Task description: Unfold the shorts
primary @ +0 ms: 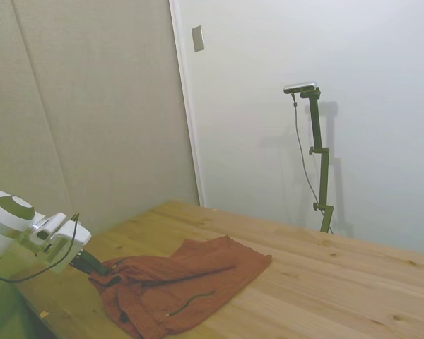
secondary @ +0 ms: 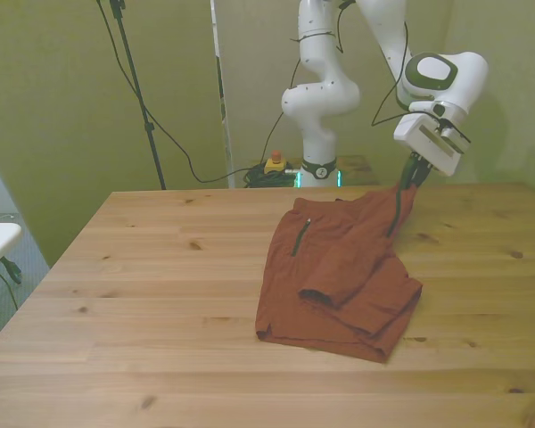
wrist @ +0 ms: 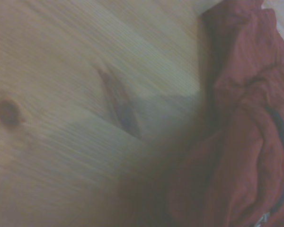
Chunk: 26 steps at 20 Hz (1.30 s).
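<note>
The rust-orange shorts (secondary: 339,267) lie wrinkled and partly folded on the wooden table (secondary: 160,294), toward the front view's right, with a thin dark zipper line on top. One corner of the cloth is pulled up off the table into my gripper (secondary: 408,183), which is shut on it near the far edge. In the side view the shorts (primary: 191,275) spread rightward from the gripper (primary: 102,268), whose dark fingers pinch the bunched edge. The wrist view shows blurred shorts (wrist: 246,142) beside bare wood (wrist: 61,94).
Bare tabletop (primary: 325,282) stretches away from the shorts on the side opposite the arm. In the front view a wide stretch of wood lies to the left of the cloth. A small yellow and red button (secondary: 274,163) and cables sit behind the table's far edge.
</note>
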Available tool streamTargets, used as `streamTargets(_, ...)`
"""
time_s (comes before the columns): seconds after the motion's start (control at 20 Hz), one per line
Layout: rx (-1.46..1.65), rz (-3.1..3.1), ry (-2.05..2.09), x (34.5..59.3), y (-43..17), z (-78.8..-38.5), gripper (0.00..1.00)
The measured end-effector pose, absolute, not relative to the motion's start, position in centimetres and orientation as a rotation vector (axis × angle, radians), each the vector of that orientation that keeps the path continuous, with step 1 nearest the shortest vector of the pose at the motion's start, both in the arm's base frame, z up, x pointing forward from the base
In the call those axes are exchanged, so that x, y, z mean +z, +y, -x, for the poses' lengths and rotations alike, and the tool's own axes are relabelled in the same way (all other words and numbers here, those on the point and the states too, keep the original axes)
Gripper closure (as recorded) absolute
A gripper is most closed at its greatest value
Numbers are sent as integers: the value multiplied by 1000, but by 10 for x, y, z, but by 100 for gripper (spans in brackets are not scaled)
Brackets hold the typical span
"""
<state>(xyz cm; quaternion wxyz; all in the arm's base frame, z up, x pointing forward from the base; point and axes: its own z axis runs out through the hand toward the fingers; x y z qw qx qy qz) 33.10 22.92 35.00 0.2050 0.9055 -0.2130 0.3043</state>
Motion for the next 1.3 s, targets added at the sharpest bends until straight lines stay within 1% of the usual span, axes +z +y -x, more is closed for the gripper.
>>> streamTargets(0.25, 845, -2520, -593, 344, 229, -333, 0)
streamTargets(0.35, 819, -2548, -672, 352, 227, -340, 0)
streamTargets(0.45, 739, -2618, -782, 372, 228, -352, 0)
streamTargets(0.5, 691, -2665, -835, 389, 226, -359, 0)
streamTargets(0.6, 609, -2730, -964, 431, 210, -376, 0)
streamTargets(0.7, 570, -2719, -1124, 465, 169, -397, 0)
streamTargets(0.75, 556, -2698, -1214, 476, 138, -411, 0)
streamTargets(0.8, 534, -2674, -1298, 481, 103, -426, 0)
streamTargets(0.9, 480, -2638, -1460, 483, 33, -454, 0)
streamTargets(1.0, 446, -2619, -1579, 479, -18, -479, 0)
streamTargets(1.15, 420, -2656, -1678, 472, -52, -513, 0)
streamTargets(1.3, 381, -2753, -1739, 446, -66, -541, 0)
